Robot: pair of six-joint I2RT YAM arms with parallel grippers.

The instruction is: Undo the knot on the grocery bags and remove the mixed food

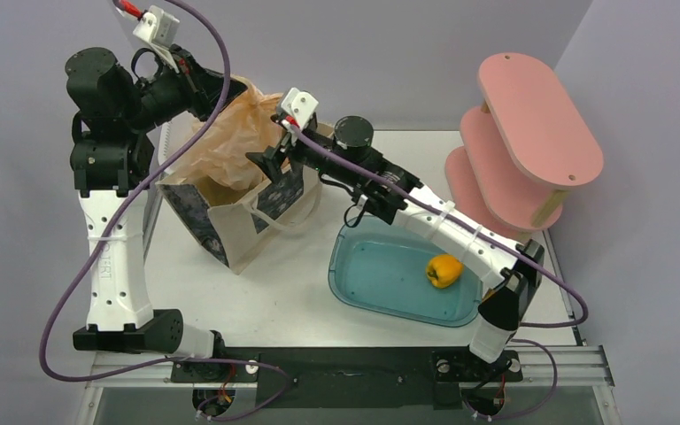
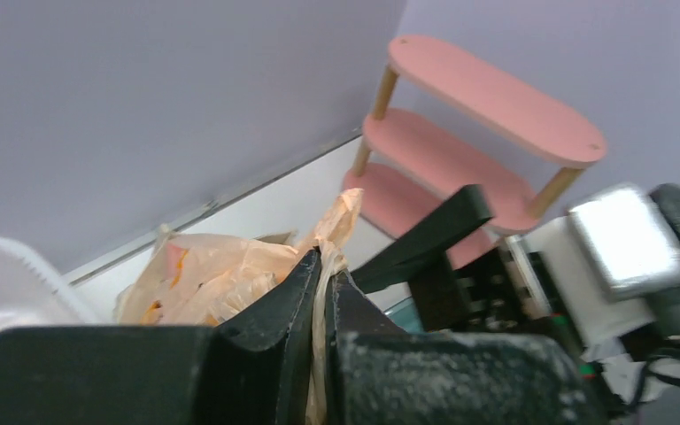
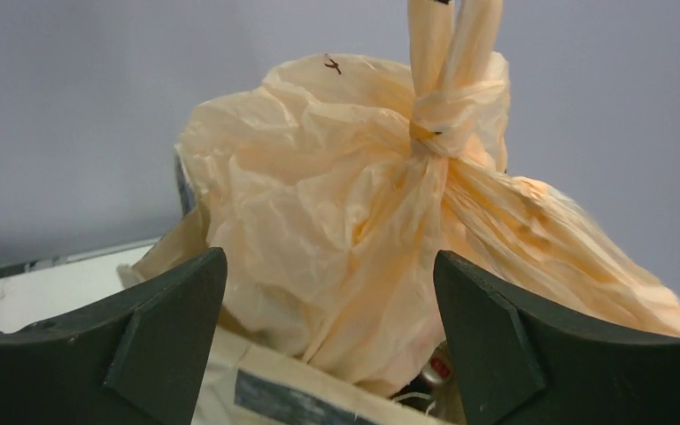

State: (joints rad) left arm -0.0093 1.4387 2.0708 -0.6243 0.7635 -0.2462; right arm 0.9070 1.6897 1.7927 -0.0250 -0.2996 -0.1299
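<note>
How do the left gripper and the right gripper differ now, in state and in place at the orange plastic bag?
The left gripper is shut, pinching a strip of the plastic bag; the right gripper is open and holds nothing. The left gripper is at the bag's top; the right gripper faces its side, below the knot. Both are close to the same bag.

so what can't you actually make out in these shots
Contents of the peach plastic bag: every view, crinkled plastic hides them; the left wrist view shows only faint orange patches.
The handles above the knot: right wrist view, cut off by the top edge.
Small silver-red thing in the canvas tote: right wrist view, mostly behind the bag and the right gripper's finger.
</note>
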